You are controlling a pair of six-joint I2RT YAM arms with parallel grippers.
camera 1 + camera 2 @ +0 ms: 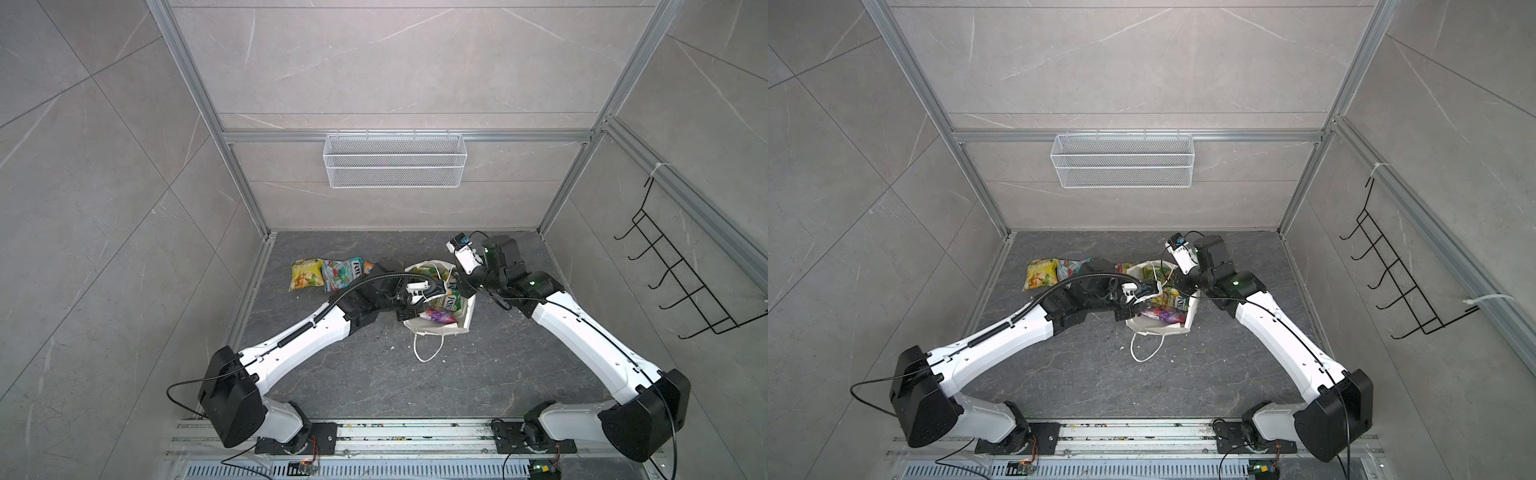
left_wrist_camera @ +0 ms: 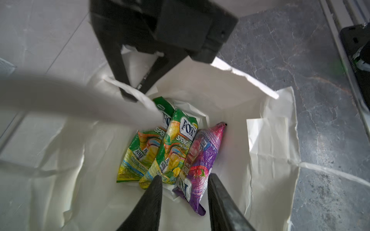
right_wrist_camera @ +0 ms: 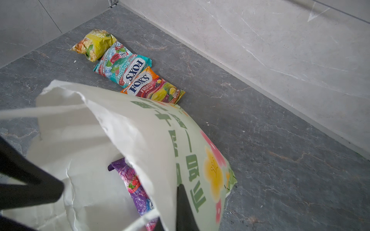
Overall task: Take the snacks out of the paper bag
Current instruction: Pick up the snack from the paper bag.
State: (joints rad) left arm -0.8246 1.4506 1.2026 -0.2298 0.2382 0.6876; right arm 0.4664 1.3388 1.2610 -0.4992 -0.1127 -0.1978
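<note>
Now the left gripper [image 2: 185,177] is up at the paper bag's mouth, with its jaws partly open and holding nothing, well above the purple packet [image 2: 202,152]. That packet lies at the bag's bottom beside two green-yellow packets [image 2: 176,148], and its long side runs straight away from the jaws. The right gripper [image 2: 135,93] is pinched shut on the bag's rim, farther off.

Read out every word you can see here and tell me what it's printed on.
"FOX'S FRUITS OVAL CANDY": orange packet.
"FOX'S", "BLOSSOM": teal packet.
"FOX", "SPRING", "OVAL CANDY": middle green packet.
Unreadable: purple packet, yellow packet, green characters on paper bag.
</note>
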